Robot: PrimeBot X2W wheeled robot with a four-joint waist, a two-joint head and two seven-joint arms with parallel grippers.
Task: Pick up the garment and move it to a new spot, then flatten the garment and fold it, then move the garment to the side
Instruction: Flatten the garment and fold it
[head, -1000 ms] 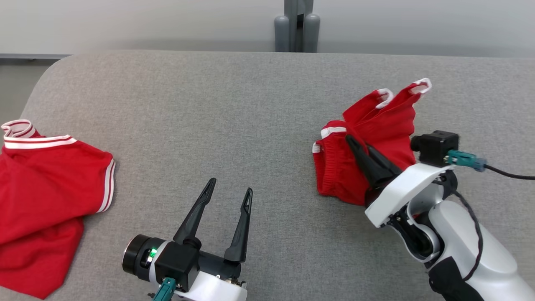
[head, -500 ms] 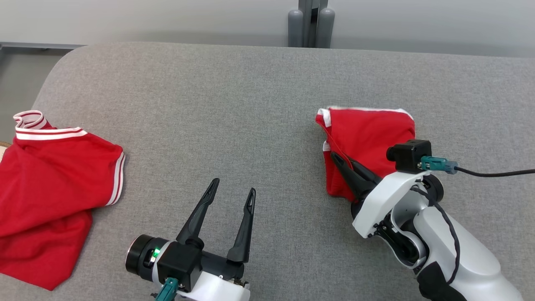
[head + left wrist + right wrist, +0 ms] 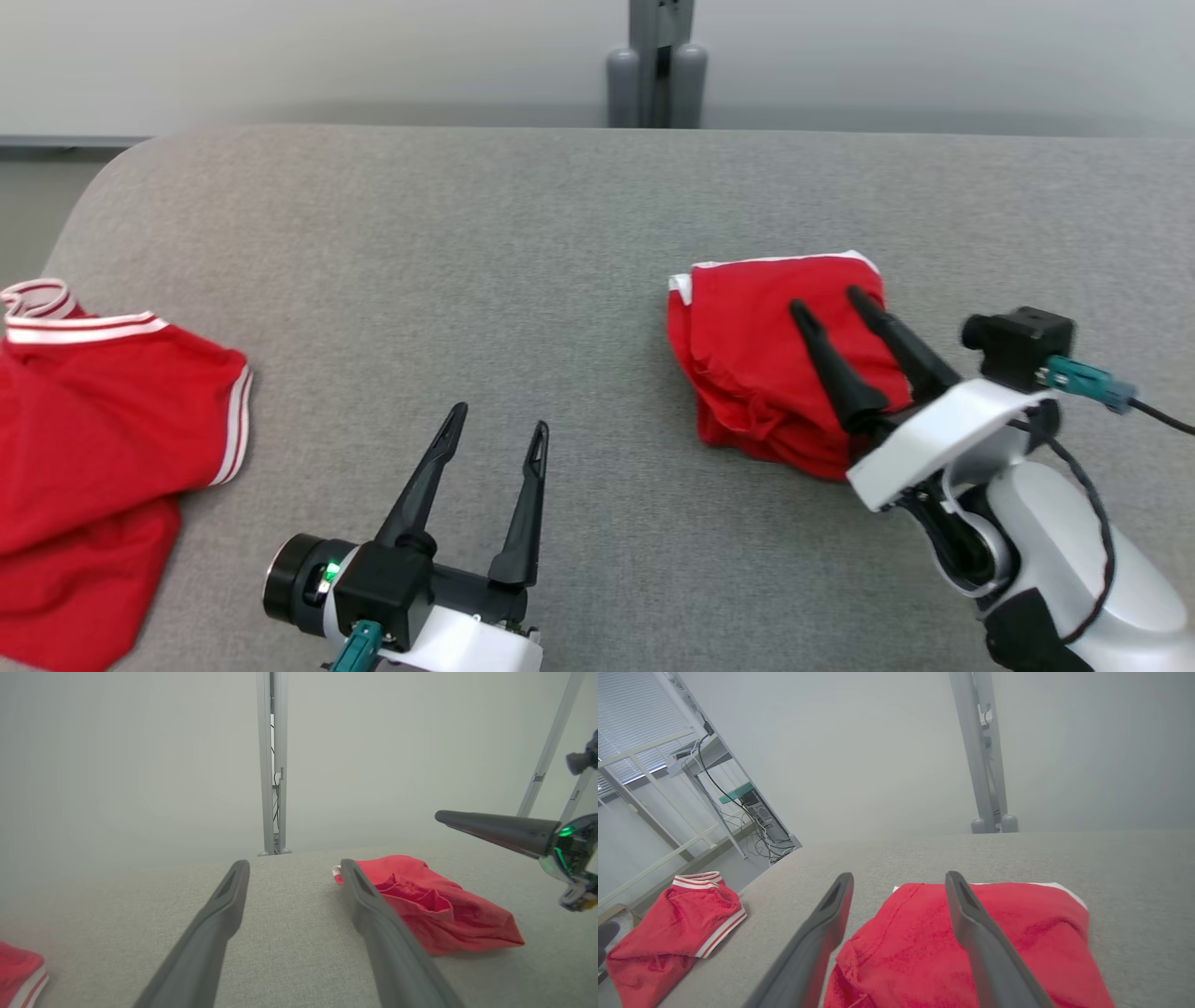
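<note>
The red garment (image 3: 747,364) lies on the grey counter (image 3: 523,243). It is nearer to the robot than the grey post (image 3: 658,75) and off to the post's right. It sits in a thick, squarish bundle with a few layers stacked up, so I think the folding step is about done.

The right claw (image 3: 825,299) hangs just over the bundle on the side away from the post. Its two fingers are spread wide and it holds nothing. The left claw (image 3: 500,417) waits well in front of the post and a bit to its left. It is wide open too, with nothing in it.

Next, I think the right claw should lift clear. Then the bundle needs a grip that catches all the layers at once, or it may fall open when it is moved aside.

The garment is soft, floppy cloth with thin white edging. The counter top looks rough and woven, with a round corner. The claw fingers are long, dark, hard and pointy. A second red shirt (image 3: 103,411) with white stripes lies crumpled, far to the post's left.
</note>
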